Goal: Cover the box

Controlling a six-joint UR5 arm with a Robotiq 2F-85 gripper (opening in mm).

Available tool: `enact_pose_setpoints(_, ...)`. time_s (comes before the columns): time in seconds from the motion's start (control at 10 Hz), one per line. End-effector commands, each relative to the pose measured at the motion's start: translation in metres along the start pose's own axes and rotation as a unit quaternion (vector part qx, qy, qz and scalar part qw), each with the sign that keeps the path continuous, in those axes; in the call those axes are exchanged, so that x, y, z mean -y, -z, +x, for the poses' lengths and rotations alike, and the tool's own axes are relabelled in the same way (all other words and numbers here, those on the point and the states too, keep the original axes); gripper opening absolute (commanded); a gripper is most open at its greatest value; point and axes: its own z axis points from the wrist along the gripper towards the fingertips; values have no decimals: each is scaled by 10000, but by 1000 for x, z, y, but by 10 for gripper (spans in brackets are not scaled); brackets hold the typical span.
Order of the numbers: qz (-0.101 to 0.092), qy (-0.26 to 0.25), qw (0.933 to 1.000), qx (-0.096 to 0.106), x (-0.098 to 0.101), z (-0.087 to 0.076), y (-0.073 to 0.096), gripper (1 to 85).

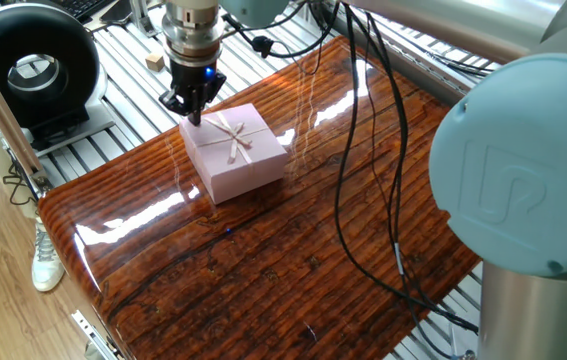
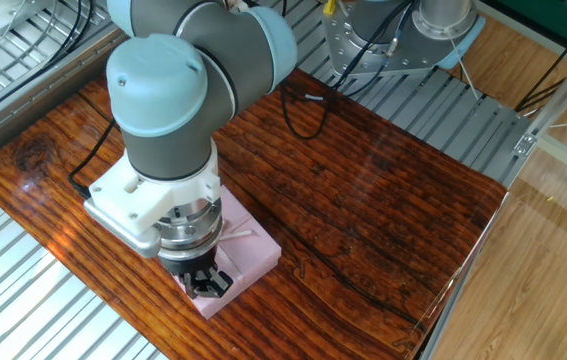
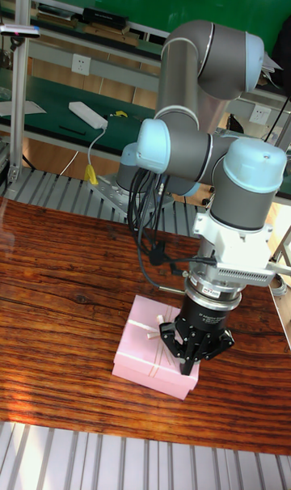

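My gripper [image 1: 192, 112] hangs over one corner of the pink gift box [image 1: 235, 153], its fingertips drawn together to a point and grasping nothing. The box sits on the wooden table [image 1: 293, 250], towards one end of it, with its lid [image 3: 152, 341] already seated square, so I judge the covering all but done. To finish well I would lift straight up, clear of the ribbon bow [image 1: 234, 139], so nothing snags and drags the lid askew. The box is matt, pale cardboard with crisp edges and flat faces; thin cream ribbon crosses the top. The table is dark, striped and highly glossy, throwing back bright glare. Such a slick top, I judge, would let a light box slide at a nudge.
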Motion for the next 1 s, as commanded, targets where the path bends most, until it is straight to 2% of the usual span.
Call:
enact_pose_setpoints(0.0, -35, -35, 10000, 39, -1, -2, -5, 10)
enact_pose_setpoints(0.1, -52, -38, 10000, 9, -2, 0, -4, 10)
enact_pose_setpoints(0.3, -57, -31, 9999, -137, -3, 9, 11, 10)
enact_pose_setpoints(0.5, -29, 96, 9998, -146, 6, 8, 21, 10)
enact_pose_setpoints(0.6, 62, 210, 9997, -137, 13, 6, 24, 10)
enact_pose_setpoints(0.8, 483, 700, 9964, -56, 43, -2, 30, 10)
enact_pose_setpoints(0.9, 538, 779, 9955, -43, 48, -4, 32, 10)
